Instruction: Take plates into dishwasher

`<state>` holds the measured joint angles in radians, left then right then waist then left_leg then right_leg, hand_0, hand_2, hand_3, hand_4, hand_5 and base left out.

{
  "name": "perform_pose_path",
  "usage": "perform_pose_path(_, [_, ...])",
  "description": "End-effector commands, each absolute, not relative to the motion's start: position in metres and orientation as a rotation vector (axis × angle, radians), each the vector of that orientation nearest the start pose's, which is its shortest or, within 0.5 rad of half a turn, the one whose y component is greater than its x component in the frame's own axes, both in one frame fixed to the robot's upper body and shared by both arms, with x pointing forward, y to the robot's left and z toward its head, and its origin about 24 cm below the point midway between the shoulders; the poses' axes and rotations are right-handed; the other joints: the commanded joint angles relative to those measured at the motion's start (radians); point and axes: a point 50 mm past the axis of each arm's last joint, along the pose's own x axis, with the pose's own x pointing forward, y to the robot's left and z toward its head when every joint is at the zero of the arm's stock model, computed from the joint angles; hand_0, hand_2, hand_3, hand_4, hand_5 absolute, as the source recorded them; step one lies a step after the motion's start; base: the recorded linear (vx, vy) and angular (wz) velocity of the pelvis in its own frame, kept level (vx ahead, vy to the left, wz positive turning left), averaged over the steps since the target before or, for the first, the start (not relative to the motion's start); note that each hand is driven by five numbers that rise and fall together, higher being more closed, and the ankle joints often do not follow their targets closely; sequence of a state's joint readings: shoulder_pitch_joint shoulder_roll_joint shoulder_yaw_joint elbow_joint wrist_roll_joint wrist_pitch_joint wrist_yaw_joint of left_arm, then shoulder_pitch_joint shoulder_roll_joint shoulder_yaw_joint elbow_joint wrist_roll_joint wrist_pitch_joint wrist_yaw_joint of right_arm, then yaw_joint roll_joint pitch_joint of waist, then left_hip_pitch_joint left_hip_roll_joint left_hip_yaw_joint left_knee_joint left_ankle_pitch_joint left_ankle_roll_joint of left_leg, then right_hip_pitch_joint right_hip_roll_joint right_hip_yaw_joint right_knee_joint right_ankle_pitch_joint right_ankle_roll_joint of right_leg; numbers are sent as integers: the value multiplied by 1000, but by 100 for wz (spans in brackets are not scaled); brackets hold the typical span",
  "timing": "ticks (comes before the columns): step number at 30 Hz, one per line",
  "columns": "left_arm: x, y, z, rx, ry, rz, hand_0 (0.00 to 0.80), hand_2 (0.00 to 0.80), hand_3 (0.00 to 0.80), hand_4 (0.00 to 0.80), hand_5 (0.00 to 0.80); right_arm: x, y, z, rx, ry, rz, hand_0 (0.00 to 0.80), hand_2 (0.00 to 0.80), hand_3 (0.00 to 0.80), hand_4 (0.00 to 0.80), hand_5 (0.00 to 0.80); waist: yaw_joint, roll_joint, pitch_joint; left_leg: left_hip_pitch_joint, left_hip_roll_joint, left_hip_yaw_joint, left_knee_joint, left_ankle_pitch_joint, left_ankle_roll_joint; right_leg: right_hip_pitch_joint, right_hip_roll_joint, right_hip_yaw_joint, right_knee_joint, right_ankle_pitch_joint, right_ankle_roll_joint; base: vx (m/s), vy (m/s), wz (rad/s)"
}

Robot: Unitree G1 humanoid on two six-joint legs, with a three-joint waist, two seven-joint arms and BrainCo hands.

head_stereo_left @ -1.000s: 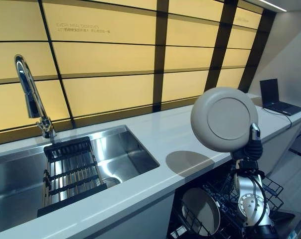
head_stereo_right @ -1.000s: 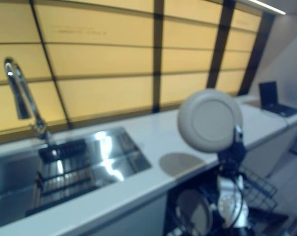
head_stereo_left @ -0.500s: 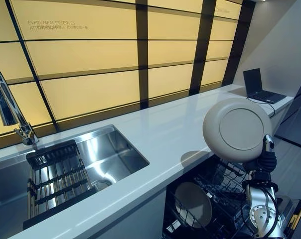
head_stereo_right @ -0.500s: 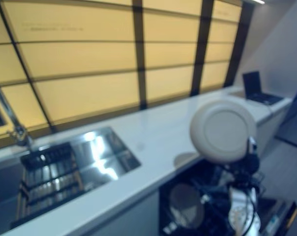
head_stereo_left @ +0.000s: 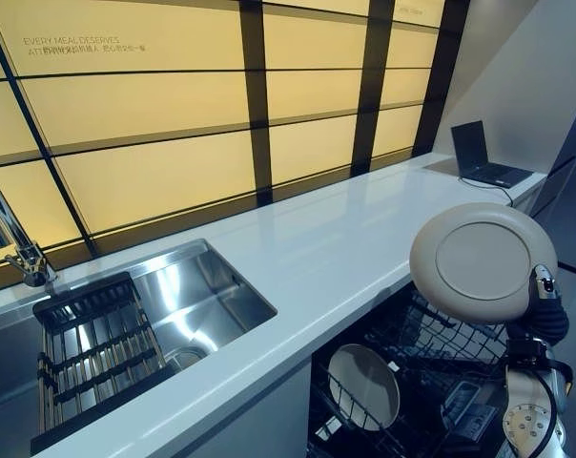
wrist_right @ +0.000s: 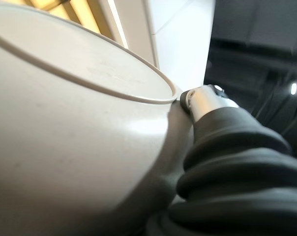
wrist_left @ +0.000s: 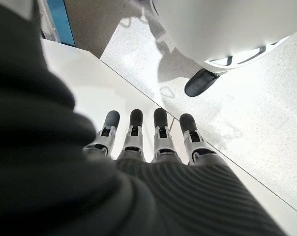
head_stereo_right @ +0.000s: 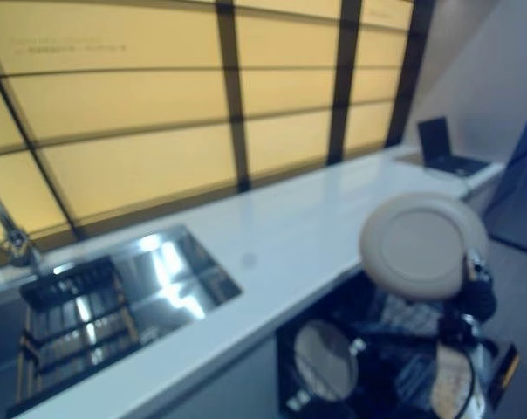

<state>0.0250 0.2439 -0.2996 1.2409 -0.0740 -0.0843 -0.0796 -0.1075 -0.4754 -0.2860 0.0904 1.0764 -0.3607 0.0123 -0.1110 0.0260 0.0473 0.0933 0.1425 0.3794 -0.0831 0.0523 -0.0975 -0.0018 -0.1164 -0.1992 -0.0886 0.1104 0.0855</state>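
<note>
My right hand [head_stereo_left: 545,322] holds a round beige plate [head_stereo_left: 483,260] upright by its lower edge, its underside facing me. The plate hangs just past the counter's front edge, above the open dishwasher's wire rack [head_stereo_left: 431,336]. In the right wrist view the plate [wrist_right: 65,147] fills most of the picture, with my thumb [wrist_right: 203,101] pressed against its rim. Another plate [head_stereo_left: 362,385] stands on edge in the rack at the left. My left hand [wrist_left: 146,142] shows only in its wrist view, fingers straight, over the pale floor.
A white counter [head_stereo_left: 336,243] runs from the steel sink [head_stereo_left: 207,296] to a laptop [head_stereo_left: 483,157] at the far end. A dark slatted rack [head_stereo_left: 92,348] lies in the sink beside the faucet [head_stereo_left: 7,239]. The wall behind has yellow panels.
The camera has swung to the right. The plate has come off the counter edge, lower and to the right, and now hangs over the dishwasher rack.
</note>
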Motion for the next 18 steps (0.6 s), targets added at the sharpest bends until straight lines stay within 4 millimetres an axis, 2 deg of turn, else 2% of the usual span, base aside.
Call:
perform_pose_path(1, [89, 232, -161, 289, 1192, -88, 0, 0, 0, 0, 0, 233, -336, 167, 331, -750, -379, 800, 800, 800, 800, 800, -28, -45, 16, -103, 23, -42, -4, 47, 6, 71, 37, 6, 42, -115, -22, 0, 0, 0])
perform_pose_path(9, [91, 233, -160, 286, 1188, -78, 0, 0, 0, 0, 0, 228, -344, 169, 154, -709, -428, 800, 800, 800, 800, 800, -35, -45, 26, -100, 28, -37, -4, 48, 6, 69, 35, 2, 56, -124, -22, 0, 0, 0])
perform_pose_path(18, [96, 236, -159, 303, 1181, -85, 0, 0, 0, 0, 0, 231, -341, 166, -195, -564, -394, 800, 800, 800, 800, 800, -39, -39, 41, -107, 29, -41, -4, 56, 6, 55, 34, 4, 71, -127, -25, 0, 0, 0])
